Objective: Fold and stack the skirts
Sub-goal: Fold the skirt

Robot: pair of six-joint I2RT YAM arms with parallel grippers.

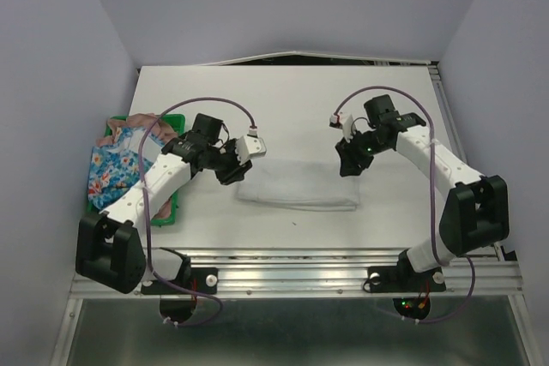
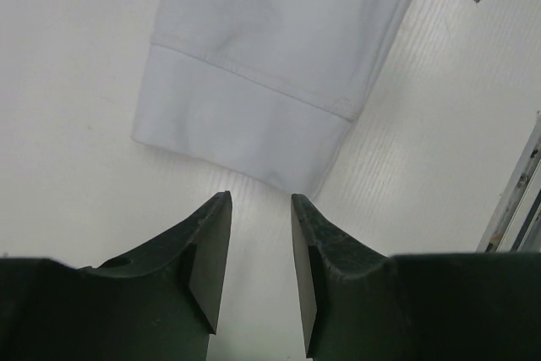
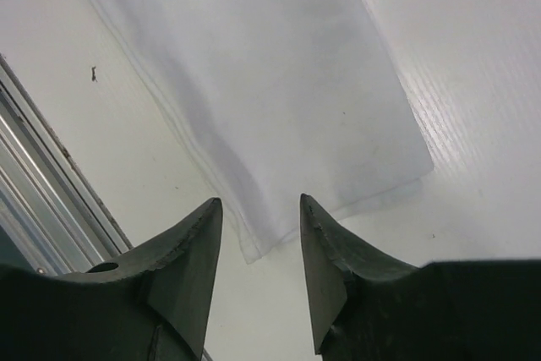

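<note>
The plain white skirt lies folded into a long strip in the middle of the table. My left gripper hovers open and empty at its left end; the left wrist view shows the waistband end just beyond my gripper. My right gripper hovers open and empty above the strip's right end; the right wrist view shows the skirt's corner just ahead of my gripper. The blue flowered skirt lies in the green tray at the left, with the dusty-pink skirt under it at the far edge.
The green plastic tray stands at the table's left edge beside the left arm. A metal rail runs along the table's near edge. Grey walls close in the left, back and right sides.
</note>
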